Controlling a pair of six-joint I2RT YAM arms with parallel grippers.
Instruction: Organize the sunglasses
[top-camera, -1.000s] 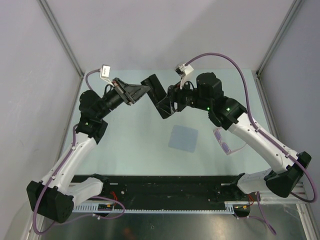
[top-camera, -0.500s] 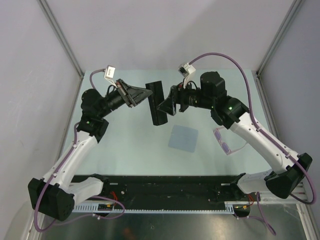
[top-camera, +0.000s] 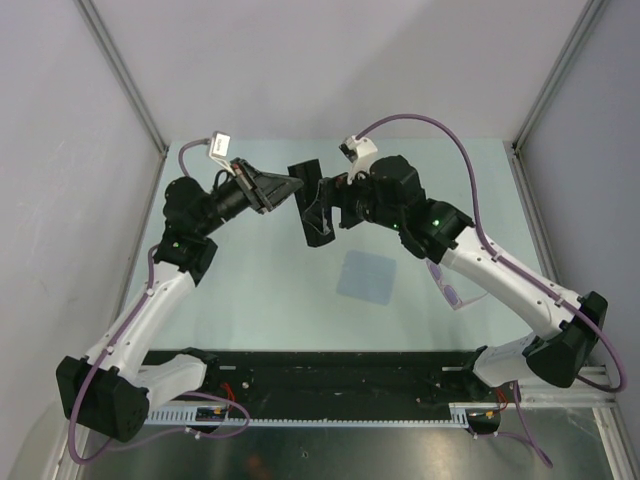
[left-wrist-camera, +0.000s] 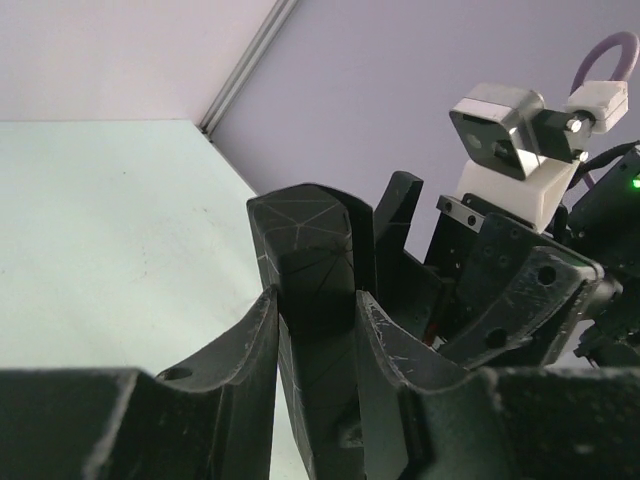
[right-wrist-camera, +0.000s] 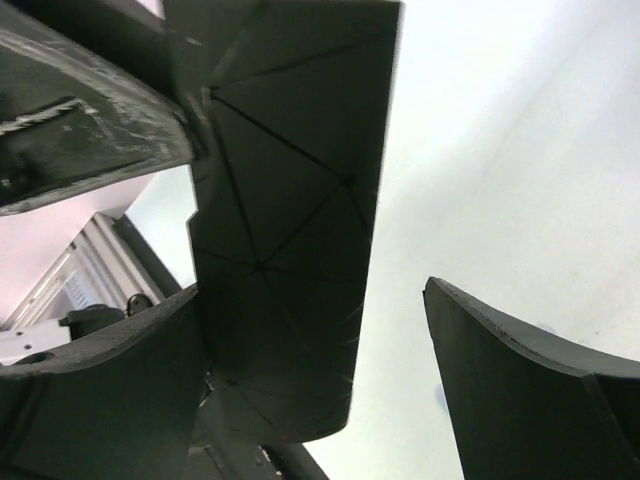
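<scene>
- Sunglasses (top-camera: 451, 293) — thin pale pink frame, purple-tinted lenses. They lie on the table (top-camera: 260, 290) just right of the blue cloth (top-camera: 365, 275), partly under the right forearm; only the top view shows them.
- Left gripper (left-wrist-camera: 315, 300) clamps the black case (left-wrist-camera: 305, 240).
- Right wrist view — right gripper (right-wrist-camera: 310, 292) spread wide, one finger on the case, the other apart.

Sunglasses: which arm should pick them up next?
Right, probably. The left gripper is shut on the black case and is busy holding it. The right gripper is open, with a gap beside the case, and the sunglasses lie on the right arm's side, partly under its forearm.
</scene>
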